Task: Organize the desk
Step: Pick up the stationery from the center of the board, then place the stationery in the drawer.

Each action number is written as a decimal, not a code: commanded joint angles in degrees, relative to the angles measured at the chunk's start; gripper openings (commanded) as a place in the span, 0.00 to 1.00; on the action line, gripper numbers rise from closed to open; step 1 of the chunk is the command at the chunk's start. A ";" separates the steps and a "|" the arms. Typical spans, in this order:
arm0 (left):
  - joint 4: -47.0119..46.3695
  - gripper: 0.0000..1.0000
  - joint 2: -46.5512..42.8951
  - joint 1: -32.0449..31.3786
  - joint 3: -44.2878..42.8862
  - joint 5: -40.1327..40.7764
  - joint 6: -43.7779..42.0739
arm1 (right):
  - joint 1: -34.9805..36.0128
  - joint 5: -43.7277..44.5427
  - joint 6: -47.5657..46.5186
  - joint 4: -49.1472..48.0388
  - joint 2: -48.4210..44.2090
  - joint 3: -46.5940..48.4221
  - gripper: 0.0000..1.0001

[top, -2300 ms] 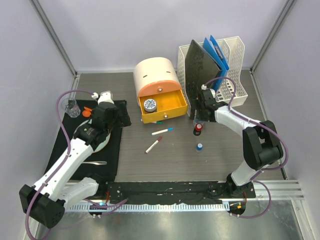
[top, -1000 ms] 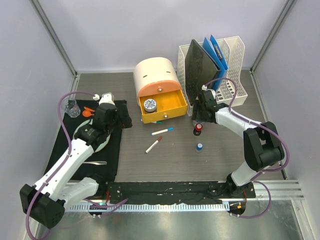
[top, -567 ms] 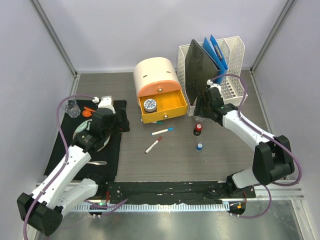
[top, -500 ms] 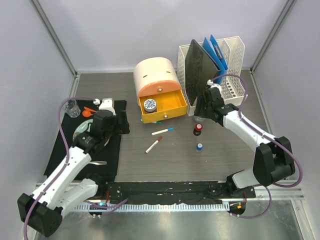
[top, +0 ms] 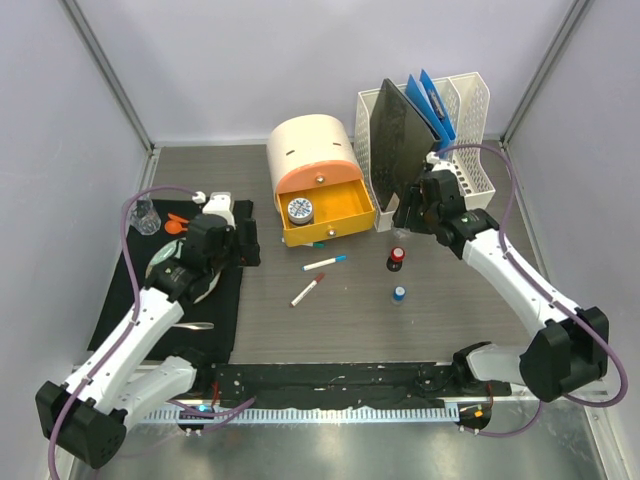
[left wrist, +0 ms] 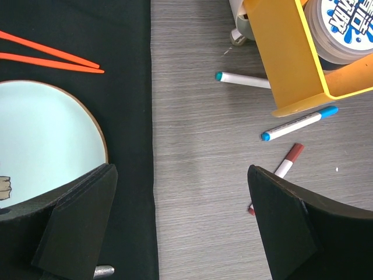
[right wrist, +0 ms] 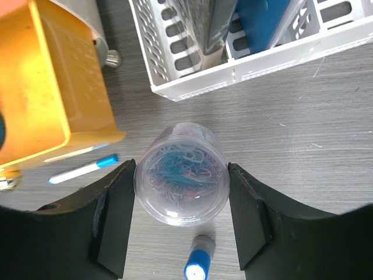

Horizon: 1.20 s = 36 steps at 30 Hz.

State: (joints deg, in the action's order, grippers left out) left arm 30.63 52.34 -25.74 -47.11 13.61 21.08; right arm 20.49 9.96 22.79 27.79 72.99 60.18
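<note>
**Pale Walls All Around**

Plain pale purple walls [top: 250,60] stand on three sides, far past the right gripper [top: 408,212] and out to the side of the left gripper [top: 246,244]. A grey metal post [top: 110,75] goes up in each far corner. Back behind both grippers runs a shiny metal ledge [top: 350,445]. The light is soft and even.

Noted mat [top: 222,310] on left part of tabletop [top: 330,330], plate [left wrist: 46,140] on it, chopsticks [left wrist: 49,51] behind plate, spoon [top: 190,325] before plate. Found drawer unit [top: 312,150] at rear centre, tin [top: 299,209] in its open drawer, file rack [top: 470,110] just right of unit. Saw far marker [top: 325,262] before drawer, near marker [top: 307,290] closer in, far bottle [top: 397,258] and near bottle [top: 399,294] to their right. Recorded jar [right wrist: 180,174] between right fingers [right wrist: 113,219], before rack.
</note>
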 commanded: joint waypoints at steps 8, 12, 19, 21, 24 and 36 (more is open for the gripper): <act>-0.14 1.00 -2.77 4.02 -1.84 -2.67 -5.00 | -0.10 -4.86 0.85 4.02 -5.49 7.84 0.20; -0.49 0.99 -3.21 6.04 -1.58 -4.64 -4.47 | -0.10 -6.35 1.30 4.29 -6.37 9.25 0.20; 0.22 1.00 -1.71 9.56 -2.72 -7.63 -5.69 | -0.01 -8.72 1.38 6.22 -5.14 13.46 0.20; 0.57 1.00 -1.80 10.44 -2.81 -7.11 -6.66 | 0.08 -11.34 1.39 6.40 -4.79 14.34 0.20; 0.04 1.00 -1.62 11.15 -2.72 -8.23 -6.58 | 0.60 -13.28 1.12 7.62 -3.65 17.24 0.20; 0.74 1.00 -2.76 13.17 -1.84 -6.84 -4.47 | 9.54 -9.35 0.16 9.20 3.64 26.64 0.18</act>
State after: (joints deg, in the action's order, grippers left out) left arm 32.42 50.83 -13.54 -48.69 5.54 16.10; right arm 25.17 -1.98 23.88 37.10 73.23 82.15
